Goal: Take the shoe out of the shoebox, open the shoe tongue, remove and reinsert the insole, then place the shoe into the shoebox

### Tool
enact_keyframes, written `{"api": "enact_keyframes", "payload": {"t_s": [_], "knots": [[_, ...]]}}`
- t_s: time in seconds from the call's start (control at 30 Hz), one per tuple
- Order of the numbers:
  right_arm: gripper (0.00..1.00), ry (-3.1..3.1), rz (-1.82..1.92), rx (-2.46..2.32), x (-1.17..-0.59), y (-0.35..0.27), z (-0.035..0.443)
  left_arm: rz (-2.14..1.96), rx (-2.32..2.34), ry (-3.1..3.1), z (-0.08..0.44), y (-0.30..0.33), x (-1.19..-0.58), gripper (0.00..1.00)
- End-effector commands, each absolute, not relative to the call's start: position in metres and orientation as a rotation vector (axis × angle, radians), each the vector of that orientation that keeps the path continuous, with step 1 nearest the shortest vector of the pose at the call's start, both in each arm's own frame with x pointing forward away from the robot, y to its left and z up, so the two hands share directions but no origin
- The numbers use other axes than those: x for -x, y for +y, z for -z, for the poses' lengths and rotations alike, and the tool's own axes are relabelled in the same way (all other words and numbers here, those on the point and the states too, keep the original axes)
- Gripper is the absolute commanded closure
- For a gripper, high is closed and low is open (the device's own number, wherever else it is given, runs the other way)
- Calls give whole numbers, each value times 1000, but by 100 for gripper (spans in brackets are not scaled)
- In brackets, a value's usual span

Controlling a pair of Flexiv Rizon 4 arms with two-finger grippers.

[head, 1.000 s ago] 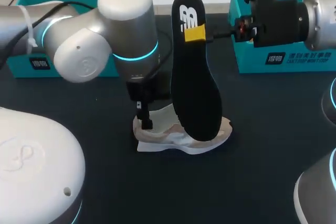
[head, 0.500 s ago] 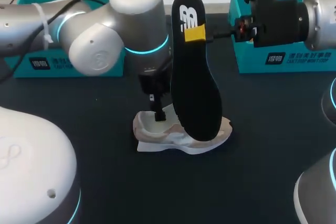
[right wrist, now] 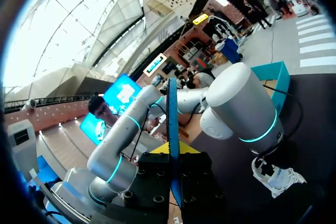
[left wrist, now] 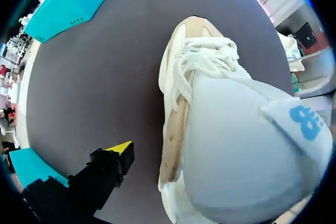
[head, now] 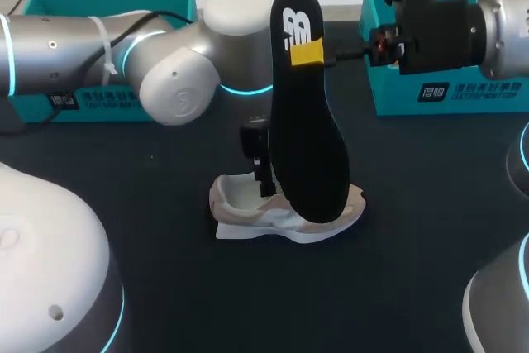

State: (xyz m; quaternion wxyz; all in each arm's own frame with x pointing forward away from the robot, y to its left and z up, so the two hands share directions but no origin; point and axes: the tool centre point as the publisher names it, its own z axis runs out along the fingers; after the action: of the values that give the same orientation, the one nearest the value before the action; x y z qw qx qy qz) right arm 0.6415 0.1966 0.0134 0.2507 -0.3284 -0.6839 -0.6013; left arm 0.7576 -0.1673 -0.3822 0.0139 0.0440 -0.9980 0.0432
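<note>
The insole (head: 306,138) was clamped upright in the right gripper (right wrist: 174,151), seemingly ready for reinsertion. The sneaker (head: 281,214) was positioned just beside the left gripper (head: 263,174), which was mostly open.

Both arms are silver-grey tubes with rounded joint caps ringed in glowing cyan. The left arm (head: 173,88) carries a black cable (head: 157,14) bound by a white tie (head: 102,39). The right arm (head: 504,18) ends in a black wrist block (head: 430,14) with reddish connectors (head: 382,43). The right gripper (right wrist: 173,148) has a black, screw-studded body and yellow tips.

Right hand (right wrist: 173,153) grips upright insole (right wrist: 172,109); shoe (right wrist: 275,178) beyond
</note>
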Motion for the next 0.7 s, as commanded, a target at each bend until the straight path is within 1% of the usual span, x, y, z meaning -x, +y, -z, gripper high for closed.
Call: {"api": "enact_keyframes", "payload": {"t_s": [0.03,0.1,0.13,0.2,0.3,0.37,0.5,0.7], "knots": [[100,-1863,1633,897,-643,201,-13,-137,-138,-3099,391,-171,-758,52],[100,-1863,1633,897,-643,201,-13,-139,-140,-3097,391,-169,-756,60],[100,-1863,1633,897,-643,201,-13,-140,-142,-3096,391,-169,-756,61],[100,-1863,1633,897,-643,201,-13,-139,-146,-3094,391,-167,-755,76],[100,-1863,1633,897,-643,201,-13,-129,-153,-3090,394,-167,-755,85],[100,-1863,1633,897,-643,201,-13,-118,-155,-3087,395,-169,-754,100],[100,-1863,1633,897,-643,201,-13,-78,-110,-3061,396,-171,-751,100],[100,-1863,1633,897,-643,201,-13,-24,255,-2940,391,-172,-758,100]]}}
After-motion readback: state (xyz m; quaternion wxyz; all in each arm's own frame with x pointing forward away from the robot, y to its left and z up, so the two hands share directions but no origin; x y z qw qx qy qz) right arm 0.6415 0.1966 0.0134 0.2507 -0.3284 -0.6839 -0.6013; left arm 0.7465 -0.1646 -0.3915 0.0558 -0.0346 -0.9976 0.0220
